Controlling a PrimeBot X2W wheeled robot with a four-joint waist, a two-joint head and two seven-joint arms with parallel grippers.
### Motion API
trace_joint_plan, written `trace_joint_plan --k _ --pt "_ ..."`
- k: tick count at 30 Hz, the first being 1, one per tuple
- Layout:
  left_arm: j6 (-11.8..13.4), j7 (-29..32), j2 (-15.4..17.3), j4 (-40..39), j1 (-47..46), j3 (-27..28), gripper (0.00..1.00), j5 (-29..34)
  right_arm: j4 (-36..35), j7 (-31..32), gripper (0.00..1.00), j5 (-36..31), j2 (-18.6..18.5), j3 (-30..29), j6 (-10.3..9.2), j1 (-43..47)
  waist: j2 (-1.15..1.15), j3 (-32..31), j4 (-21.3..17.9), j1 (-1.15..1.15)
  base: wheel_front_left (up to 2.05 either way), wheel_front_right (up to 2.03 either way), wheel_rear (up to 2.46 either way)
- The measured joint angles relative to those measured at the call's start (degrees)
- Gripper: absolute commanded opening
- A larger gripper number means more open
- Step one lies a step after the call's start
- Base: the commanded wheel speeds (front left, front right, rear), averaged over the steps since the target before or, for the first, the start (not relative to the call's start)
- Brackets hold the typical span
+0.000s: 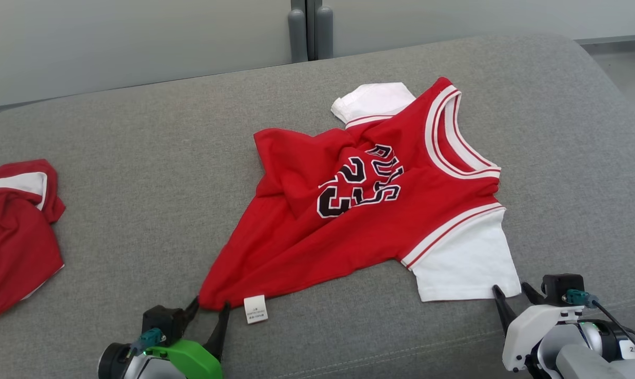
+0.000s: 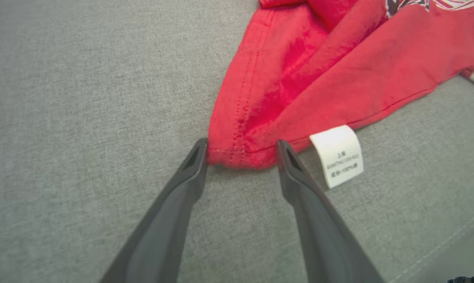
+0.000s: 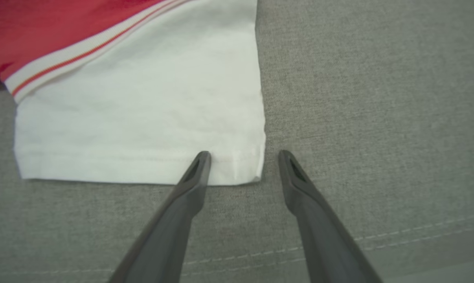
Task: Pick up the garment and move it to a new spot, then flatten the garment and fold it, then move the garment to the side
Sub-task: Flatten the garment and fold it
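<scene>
Grey woven cushion [image 1: 138, 173] serves as the work surface, with pale wall panels [image 1: 138, 42] behind it.

Garment [image 1: 359, 221]: red jersey with white sleeves, lying mid-cushion, number side up. The body is rumpled; a loose fold runs across the print, and the left half is drawn into a narrow point towards the robot. The far sleeve [image 1: 373, 102] is partly tucked under the shoulder. The near sleeve [image 3: 135, 118] lies flat.

Left gripper [image 2: 241, 144]: fingers spread wide and low on the cushion, with tips on either side of the red hem corner [image 2: 241, 157]. The jaws are not closed and nothing is held. A white care label [image 2: 337, 155] lies just beside the inner finger.

Right gripper [image 3: 245, 154]: also spread wide, bracketing the outer corner of the near sleeve. One tip is over the white hem and the other is on bare cushion. Nothing is held.

A second red garment [image 1: 15, 237] lies crumpled at the cushion's left edge, well apart.

Progress, as a judgement: early.
- I cannot tell from these views whether the jersey is at its first spot or its new one.
- Flattening is not done, as the fold and bunching remain.
- No fold has been made.
- The move to the side has not been made.

Both grippers look set to pinch the two near corners, either to lift the jersey or to pull it taut.
</scene>
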Motion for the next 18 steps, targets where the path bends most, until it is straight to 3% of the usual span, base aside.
trace_joint_plan --k 1,2,3,13,18 --pt "0.0 0.0 -0.3 0.2 0.0 -0.5 0.00 -0.9 0.4 -0.1 0.28 0.3 0.1 0.4 0.00 -0.2 0.00 -0.1 0.0 0.00 0.00 0.00 0.00" --pt "0.0 0.0 -0.4 0.7 -0.1 -1.3 0.00 -1.5 0.9 -0.1 0.09 0.6 0.1 0.8 0.01 -0.4 0.00 -0.2 0.0 0.00 0.00 0.00 0.00" --pt "0.0 0.0 -0.5 1.2 -0.2 -2.1 0.00 -2.0 1.2 -0.1 0.00 0.8 0.1 1.3 0.01 -0.7 0.00 -0.3 -0.1 0.00 0.00 0.00 0.00" --pt "0.0 -0.1 0.0 1.0 -0.9 -3.2 0.00 -4.1 2.5 -1.4 0.00 3.4 -0.2 4.2 0.01 -1.7 0.00 -0.9 0.4 0.00 0.00 0.00 0.00" --pt "0.0 -0.1 1.0 -2.5 -0.8 -0.9 0.00 -2.6 -1.1 -1.7 0.00 5.4 -0.4 5.1 0.01 -2.1 0.00 -1.5 0.7 0.00 0.00 0.00 0.00"
